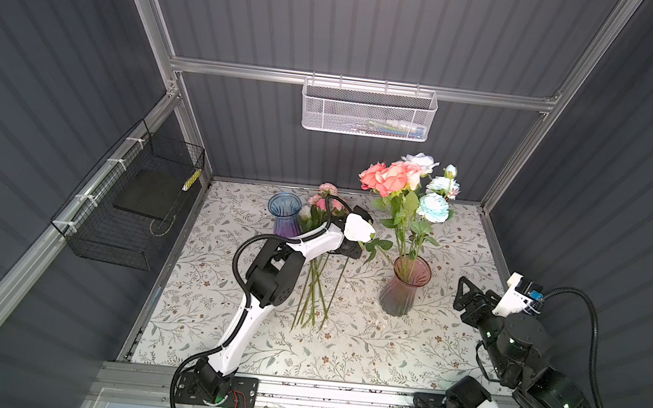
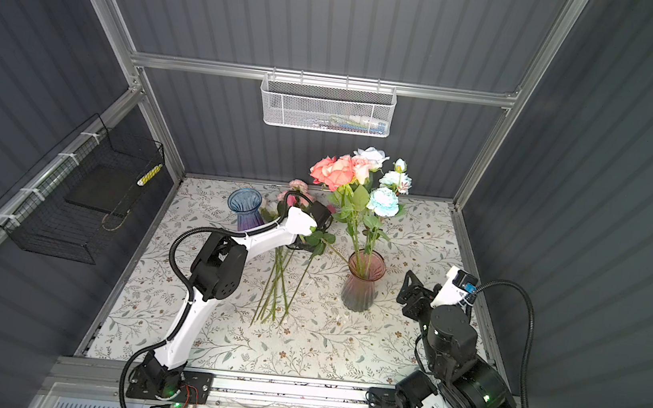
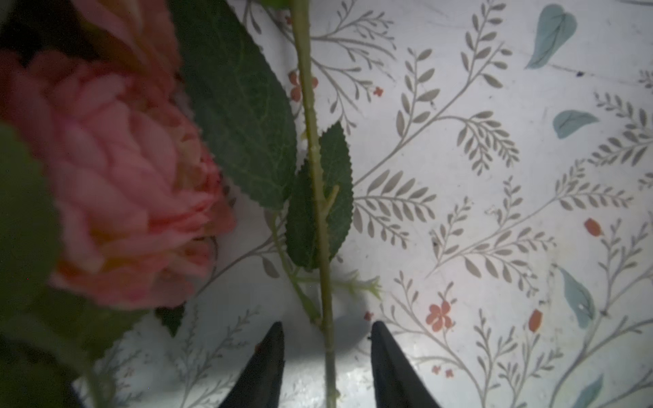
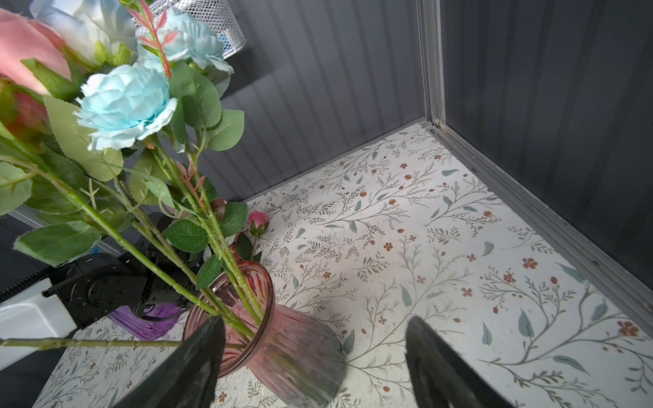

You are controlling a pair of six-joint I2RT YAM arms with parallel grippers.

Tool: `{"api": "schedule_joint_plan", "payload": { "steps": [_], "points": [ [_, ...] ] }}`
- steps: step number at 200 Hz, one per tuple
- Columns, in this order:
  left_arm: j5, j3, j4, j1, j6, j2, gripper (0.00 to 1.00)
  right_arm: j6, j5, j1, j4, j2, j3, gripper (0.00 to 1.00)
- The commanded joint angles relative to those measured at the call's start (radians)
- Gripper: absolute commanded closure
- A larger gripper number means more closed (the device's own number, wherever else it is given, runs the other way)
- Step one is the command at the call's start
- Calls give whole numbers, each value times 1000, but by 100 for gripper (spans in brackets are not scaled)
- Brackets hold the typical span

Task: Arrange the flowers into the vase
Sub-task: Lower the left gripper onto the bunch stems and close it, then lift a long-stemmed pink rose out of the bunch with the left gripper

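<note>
Checking in from the remote station, here's how it looks. The arranged bunch (coral, white and pale blue heads) stands upright in the pink vase, which sits right of the middle of the flowery surface.

The loose flowers lie in a pile to the left of that vase. Their stems fan out toward the front edge, and the pink heads are up by the blue vase at the back.

One white rose shows right above the left arm's wrist. Its stalk slants down toward the pink vase's rim, but I can't tell whether the end is actually inside.

The left gripper hangs low over the pile with its fingers partway apart. A green stem runs straight between them with a gap on each side, so it isn't pinching anything. A ruffled bloom, pink and blurry, fills the wrist view right next to it.

The right gripper is spread wide with nothing in it. It's parked just to the right of the pink vase, near it but not touching.
</note>
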Motion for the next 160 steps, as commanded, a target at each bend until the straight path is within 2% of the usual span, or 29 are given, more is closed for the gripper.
{"api": "schedule_joint_plan", "payload": {
  "steps": [1,10,18,46,88,110,160],
  "points": [
    [-35,66,-61,-2,13,57,74,12,9,-6,3,-13,-8,18],
    [-34,75,-64,-2,16,64,85,10,10,-6,1,-16,-7,18],
    [-26,75,-65,-2,17,65,90,10,10,-6,0,-19,-6,18],
    [-7,23,-39,-2,15,25,100,9,10,-7,-5,-32,-1,18],
    [77,-46,34,-2,-51,-110,100,13,2,-7,-6,-38,0,18],
    [124,-134,151,0,-110,-228,100,16,1,-6,-12,-46,1,18],
    [156,-268,285,16,-208,-411,100,12,-1,-6,-23,-66,5,18]
  ]
}}
